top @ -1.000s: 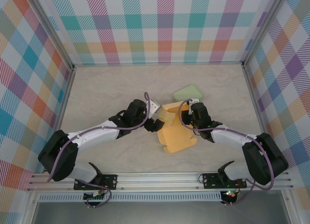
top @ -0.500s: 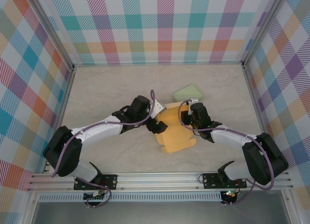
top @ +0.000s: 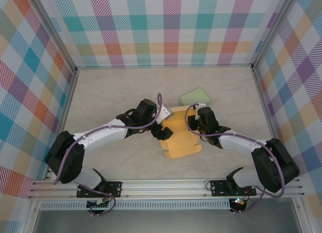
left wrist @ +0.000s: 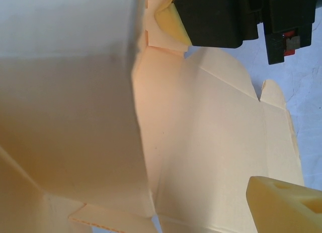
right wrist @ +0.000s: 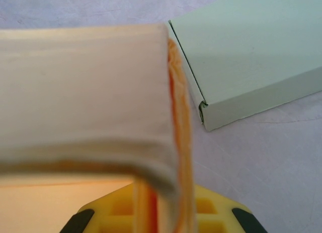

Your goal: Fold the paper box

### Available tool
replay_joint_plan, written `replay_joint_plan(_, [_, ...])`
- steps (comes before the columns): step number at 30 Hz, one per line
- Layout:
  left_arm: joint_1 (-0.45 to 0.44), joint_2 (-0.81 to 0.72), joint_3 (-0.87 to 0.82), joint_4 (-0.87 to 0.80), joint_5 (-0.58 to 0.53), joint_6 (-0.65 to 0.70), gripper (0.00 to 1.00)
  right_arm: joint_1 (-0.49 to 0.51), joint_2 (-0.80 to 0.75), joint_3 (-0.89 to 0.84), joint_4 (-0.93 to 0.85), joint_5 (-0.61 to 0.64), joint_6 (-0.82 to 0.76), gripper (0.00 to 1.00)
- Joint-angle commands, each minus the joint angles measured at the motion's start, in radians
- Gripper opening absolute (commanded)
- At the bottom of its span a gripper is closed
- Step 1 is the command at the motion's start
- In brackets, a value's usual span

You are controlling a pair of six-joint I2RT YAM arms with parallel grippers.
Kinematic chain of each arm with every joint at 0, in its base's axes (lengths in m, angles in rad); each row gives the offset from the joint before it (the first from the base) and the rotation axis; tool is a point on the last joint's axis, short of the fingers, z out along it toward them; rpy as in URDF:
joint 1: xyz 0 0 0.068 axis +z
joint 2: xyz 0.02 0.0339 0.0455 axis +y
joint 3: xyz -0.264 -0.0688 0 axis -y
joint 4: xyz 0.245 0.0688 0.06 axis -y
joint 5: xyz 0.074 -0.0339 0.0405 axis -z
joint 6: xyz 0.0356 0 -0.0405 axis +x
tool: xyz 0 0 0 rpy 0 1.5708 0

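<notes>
The paper box [top: 181, 138] is a pale orange, partly folded sheet lying mid-table. My left gripper [top: 162, 130] is open at the box's left side, over its flat panel [left wrist: 211, 132]. One yellow fingertip [left wrist: 282, 205] shows low on the right, with nothing between the jaws. A raised wall [left wrist: 70, 117] stands to the left in that view. My right gripper [top: 199, 124] is shut on the box's upright right wall [right wrist: 100, 92], the paper edge pinched between its yellow pads [right wrist: 211, 213]. Its black body [left wrist: 221, 16] appears across the panel in the left wrist view.
A closed pale green box [top: 195, 97] lies just behind the paper box, and its corner [right wrist: 251, 57] sits close to my right gripper. Plaid walls enclose the table [top: 110, 97] on three sides. Bare surface lies to the left and far right.
My left gripper has moved right, onto the box's left side, with its jaws slightly wider. The box's near edge has shifted a little left. The right gripper has kept its hold.
</notes>
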Motion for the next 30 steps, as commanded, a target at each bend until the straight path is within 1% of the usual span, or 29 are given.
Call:
replay_joint_plan(1, [0.0, -0.059, 0.002, 0.0, -0.02, -0.038, 0.89, 0.006, 0.004, 0.006, 0.029, -0.01, 0.003, 0.0])
replay_joint_plan(5, [0.0, -0.147, -0.078, 0.072, -0.091, -0.107, 0.9, 0.006, 0.005, 0.008, 0.028, -0.01, 0.003, 0.0])
replay_joint_plan(9, [0.0, -0.25, -0.183, 0.15, -0.156, -0.149, 0.93, 0.006, 0.005, 0.008, 0.027, -0.009, 0.002, 0.0])
replay_joint_plan(12, [0.004, -0.327, -0.253, 0.195, -0.165, -0.165, 0.96, 0.005, 0.004, 0.007, 0.03, -0.01, 0.002, 0.0])
replay_joint_plan(14, [0.011, -0.368, -0.286, 0.22, -0.169, -0.174, 0.96, 0.005, 0.005, 0.006, 0.03, -0.01, 0.002, 0.0])
replay_joint_plan(16, [0.017, -0.394, -0.302, 0.23, -0.206, -0.182, 0.96, 0.005, 0.003, 0.006, 0.03, -0.009, 0.002, 0.0])
replay_joint_plan(18, [0.029, -0.407, -0.31, 0.232, -0.216, -0.187, 0.93, 0.005, 0.001, 0.006, 0.028, -0.009, 0.0, 0.0])
replay_joint_plan(21, [0.042, -0.402, -0.31, 0.23, -0.147, -0.171, 0.89, 0.006, -0.001, 0.007, 0.028, -0.007, 0.001, 0.0])
replay_joint_plan(23, [0.042, -0.375, -0.297, 0.222, -0.127, -0.15, 0.83, 0.005, 0.001, 0.007, 0.027, -0.008, 0.0, 0.0])
replay_joint_plan(24, [0.042, -0.352, -0.287, 0.219, -0.12, -0.144, 0.77, 0.006, 0.001, 0.006, 0.03, -0.008, 0.0, 0.0])
replay_joint_plan(27, [0.042, -0.275, -0.248, 0.211, -0.086, -0.124, 0.75, 0.007, 0.001, 0.006, 0.028, -0.008, 0.0, 0.0])
replay_joint_plan(30, [0.042, -0.207, -0.21, 0.217, -0.08, -0.109, 0.73, 0.007, 0.001, 0.006, 0.028, -0.007, 0.0, 0.0])
